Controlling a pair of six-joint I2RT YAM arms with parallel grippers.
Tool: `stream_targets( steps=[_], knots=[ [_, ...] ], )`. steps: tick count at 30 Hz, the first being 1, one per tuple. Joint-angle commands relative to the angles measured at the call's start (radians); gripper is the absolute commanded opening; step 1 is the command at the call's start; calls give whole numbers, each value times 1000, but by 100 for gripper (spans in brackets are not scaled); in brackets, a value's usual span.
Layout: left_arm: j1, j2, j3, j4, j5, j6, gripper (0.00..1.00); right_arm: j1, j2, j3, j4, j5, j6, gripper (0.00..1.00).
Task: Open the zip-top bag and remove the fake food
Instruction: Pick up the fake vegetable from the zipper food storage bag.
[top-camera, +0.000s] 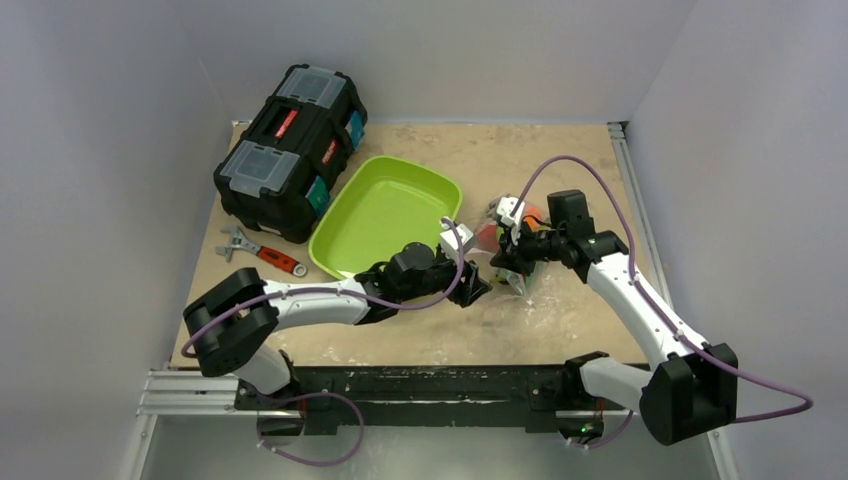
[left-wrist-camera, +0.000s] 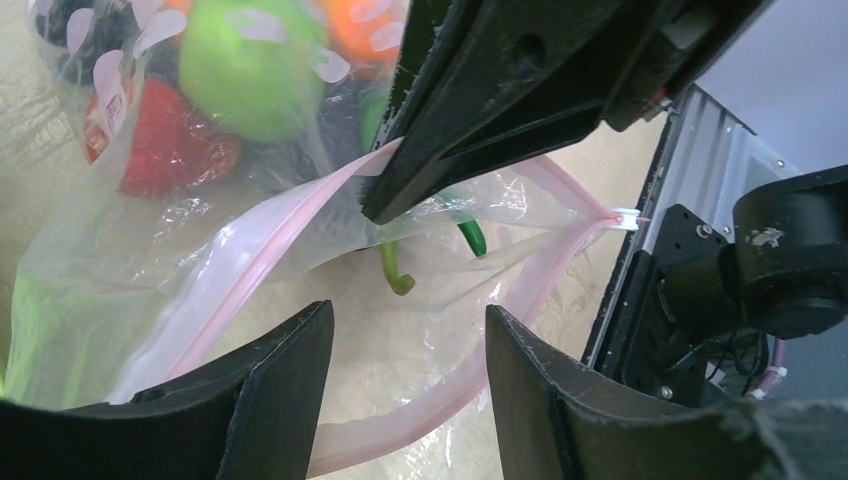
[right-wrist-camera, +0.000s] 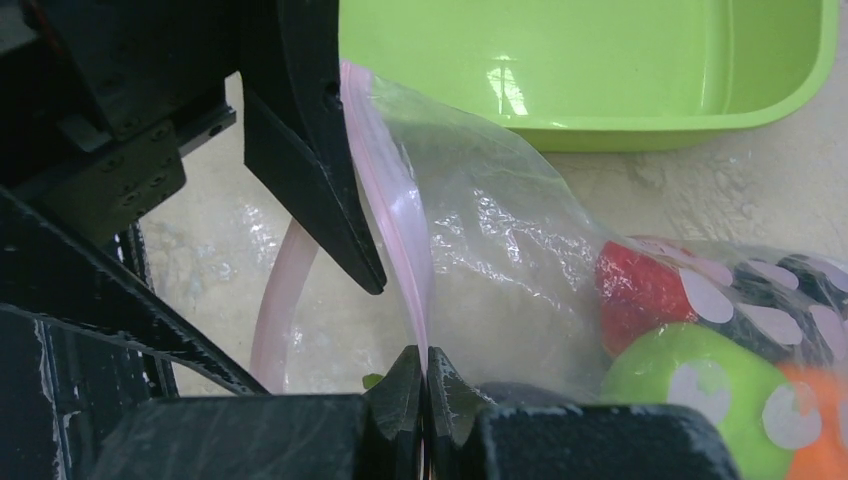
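Note:
The zip-top bag (left-wrist-camera: 110, 270) lies on the table right of the tray, its mouth parted. My right gripper (right-wrist-camera: 425, 368) is shut on the far lip of the pink zip strip (right-wrist-camera: 400, 215) and holds it up; it also shows in the left wrist view (left-wrist-camera: 382, 208). My left gripper (left-wrist-camera: 405, 320) is open, and the near lip of the strip (left-wrist-camera: 450, 390) runs between its fingers. Fake food sits inside the bag: a lime-green ball (left-wrist-camera: 250, 70), a red pepper (left-wrist-camera: 165, 140), an orange fruit (left-wrist-camera: 355, 25) and a green pod (left-wrist-camera: 395, 270). In the top view both grippers (top-camera: 475, 290) (top-camera: 508, 265) meet at the bag (top-camera: 520, 283).
The lime-green tray (top-camera: 385, 215) stands just left of the bag, close behind my left gripper. A black toolbox (top-camera: 290, 150) stands at the back left. A red-handled wrench (top-camera: 262, 255) lies in front of it. The table's front rail (left-wrist-camera: 690, 180) is well in front of the bag's zip end.

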Motion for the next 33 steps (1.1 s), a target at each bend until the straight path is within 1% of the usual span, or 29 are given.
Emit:
stream_targets(
  steps=[1,6,11,15,24,33],
  knots=[
    [-5,36,40,93,-59,28,56,3,-2,22,6,-38,-12,0],
    [-22,108,60,167,-83,31,53,3,-2,25,5,-45,-12,0],
    [-53,143,73,187,-134,48,52,2,-2,27,5,-58,-4,0],
    [-62,166,74,195,-167,62,48,3,1,29,6,-67,2,0],
    [-71,205,92,178,-164,86,43,3,1,31,9,-71,8,0],
    [-82,230,69,223,-164,153,42,3,5,34,11,-75,13,0]
  ],
)
